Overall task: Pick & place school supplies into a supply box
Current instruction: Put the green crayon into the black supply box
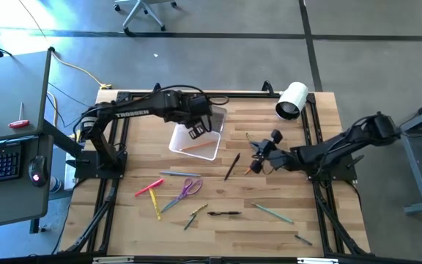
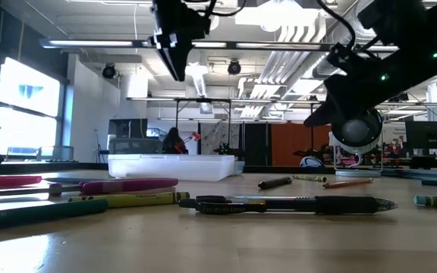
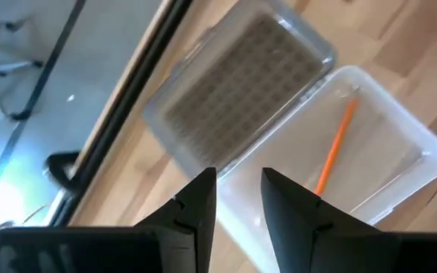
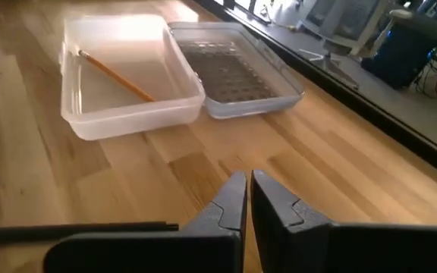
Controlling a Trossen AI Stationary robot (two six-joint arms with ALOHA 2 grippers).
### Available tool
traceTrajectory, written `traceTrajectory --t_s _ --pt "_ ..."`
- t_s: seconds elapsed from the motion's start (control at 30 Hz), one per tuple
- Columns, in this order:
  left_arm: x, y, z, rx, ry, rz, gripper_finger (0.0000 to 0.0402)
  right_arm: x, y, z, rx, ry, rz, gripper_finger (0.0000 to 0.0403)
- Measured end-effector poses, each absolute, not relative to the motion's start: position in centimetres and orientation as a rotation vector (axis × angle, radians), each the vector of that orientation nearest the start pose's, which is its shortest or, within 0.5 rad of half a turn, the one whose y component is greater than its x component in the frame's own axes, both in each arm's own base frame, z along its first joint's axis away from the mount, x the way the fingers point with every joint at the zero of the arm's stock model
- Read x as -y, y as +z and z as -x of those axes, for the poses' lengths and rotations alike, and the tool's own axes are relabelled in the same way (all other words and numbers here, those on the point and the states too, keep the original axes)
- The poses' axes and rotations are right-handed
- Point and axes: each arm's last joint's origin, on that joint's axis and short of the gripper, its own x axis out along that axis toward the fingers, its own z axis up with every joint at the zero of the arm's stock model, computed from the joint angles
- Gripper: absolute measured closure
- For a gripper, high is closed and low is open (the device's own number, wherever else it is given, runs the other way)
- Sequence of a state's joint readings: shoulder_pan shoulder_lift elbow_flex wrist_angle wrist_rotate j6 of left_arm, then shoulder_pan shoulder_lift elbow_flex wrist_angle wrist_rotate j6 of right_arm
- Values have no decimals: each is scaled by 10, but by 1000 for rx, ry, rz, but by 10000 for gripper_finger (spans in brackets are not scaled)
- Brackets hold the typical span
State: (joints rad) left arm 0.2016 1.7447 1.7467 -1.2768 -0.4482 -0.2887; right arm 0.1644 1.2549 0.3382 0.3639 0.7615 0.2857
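Left gripper (image 1: 195, 132) hangs above the supply box (image 1: 211, 150), fingers narrowly parted, holding nothing. Box sits open near the table's (image 1: 269, 227) far edge, ribbed lid (image 3: 241, 72) folded flat beside it; 1 orange pencil (image 3: 334, 148) lies inside. Right gripper (image 1: 253, 167) hovers low at table center-right, fingers pressed together, empty (black pen (image 1: 231, 166) just beside it). Pink marker (image 1: 149, 187), scissors (image 1: 190, 188) and other supplies lie scattered nearer the front.

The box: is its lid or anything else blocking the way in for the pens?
Nothing visible does. The box has its lid folded open beside it, and holds only an orange pencil. The left gripper hovers above it, open and empty.
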Motion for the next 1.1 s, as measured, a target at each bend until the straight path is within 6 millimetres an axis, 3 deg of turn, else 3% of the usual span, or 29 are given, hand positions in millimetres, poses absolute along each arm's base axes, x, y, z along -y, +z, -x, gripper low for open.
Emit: traceTrajectory --t_s 0.2,0.6,1.1 --pt "-77 343 -319 -1244 801 54 267 1 140 -215 -467 -639 -82 383" --pt "-76 343 -316 -1265 813 58 295 31 116 -220 -507 -792 -196 283" --pt "-76 343 -316 -1267 813 58 331 39 68 -227 -559 -905 -210 276"
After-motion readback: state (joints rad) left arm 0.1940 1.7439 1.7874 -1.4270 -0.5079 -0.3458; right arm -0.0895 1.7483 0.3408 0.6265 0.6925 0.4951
